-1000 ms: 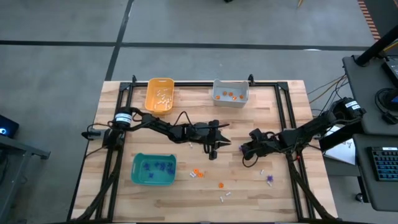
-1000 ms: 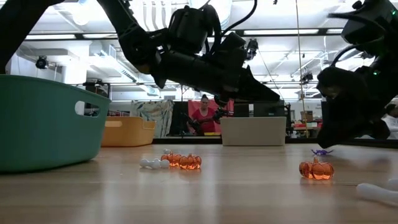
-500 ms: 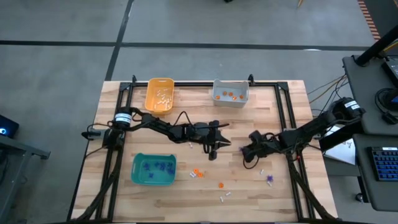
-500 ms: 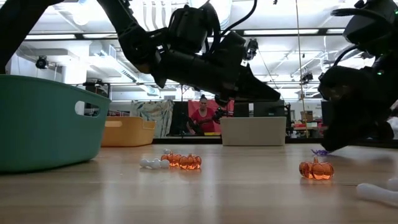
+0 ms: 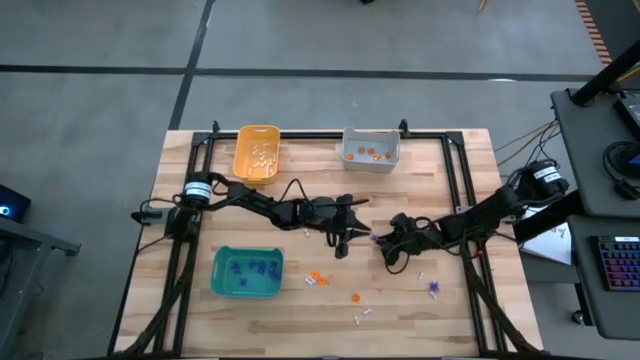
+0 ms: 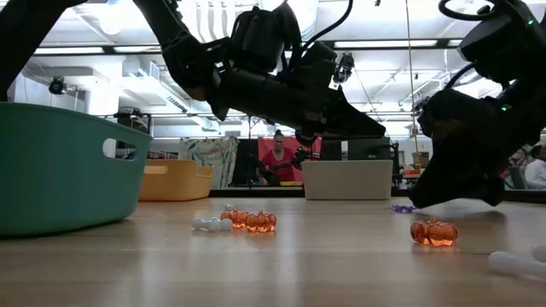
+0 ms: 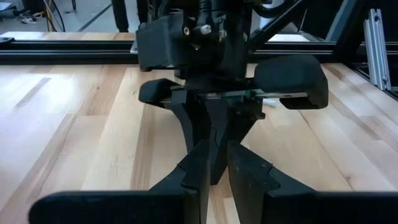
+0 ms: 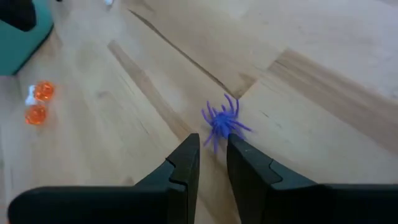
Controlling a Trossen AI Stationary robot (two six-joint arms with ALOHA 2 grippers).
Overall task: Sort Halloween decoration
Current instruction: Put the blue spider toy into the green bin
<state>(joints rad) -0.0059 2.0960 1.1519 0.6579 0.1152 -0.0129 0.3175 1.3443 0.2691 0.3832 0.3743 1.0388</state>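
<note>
My right gripper [image 8: 213, 146] is at the table's middle [image 5: 383, 240], part open at a purple spiky spider [image 8: 224, 123]. My left gripper [image 5: 342, 244] hangs just left of it, shut [image 7: 217, 165] and holding nothing. Loose on the wood lie two orange pumpkins [image 5: 318, 279] beside a white trinket, another pumpkin [image 5: 355, 297], white trinkets [image 5: 362, 316] [image 5: 422, 275] and a purple spider [image 5: 433, 288]. The low view shows the pumpkins [image 6: 249, 221] [image 6: 433, 232] resting on the tabletop. My right gripper touches the purple spider on its near side [image 8: 217, 138], only at the fingertips [image 8: 191, 142]. Most of the body and legs stick out beyond them. The fingers slant down from the table's right side. In the low view the spider [image 6: 403, 207] lies on the wood.
A teal bin [image 5: 247, 272] with purple trinkets sits near the left front. An orange-yellow bin [image 5: 256, 153] with white ones and a grey bin [image 5: 370, 150] with orange ones stand at the far edge. A black frame rail [image 5: 455, 170] runs along the table's sides.
My right gripper has moved toward the table's left, closer to the left gripper, pushing the purple spider with it. The spider now shows well left of where it was in the low view. The left arm has kept still.
</note>
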